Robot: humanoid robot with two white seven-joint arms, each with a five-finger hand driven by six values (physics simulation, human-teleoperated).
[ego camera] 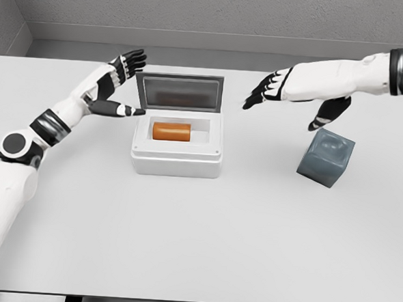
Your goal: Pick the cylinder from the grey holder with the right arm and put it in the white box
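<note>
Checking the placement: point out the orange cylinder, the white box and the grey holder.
orange cylinder [171,131], head view, middle of its side.
white box [176,164], head view, front wall.
grey holder [325,158], head view, its top face.

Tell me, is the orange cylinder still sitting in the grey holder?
No, the orange cylinder lies inside the white box, apart from the grey holder.

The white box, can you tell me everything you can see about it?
The white box sits on the table, left of the middle. It looks like smooth plastic with rounded corners and thick walls. Its grey lid stands open at the back, tilted upward. Inside lies an orange cylinder on its side, toward the left of the hollow. The left hand hovers open by the lid's left edge; contact is unclear. The right hand is open, apart from it.
</note>
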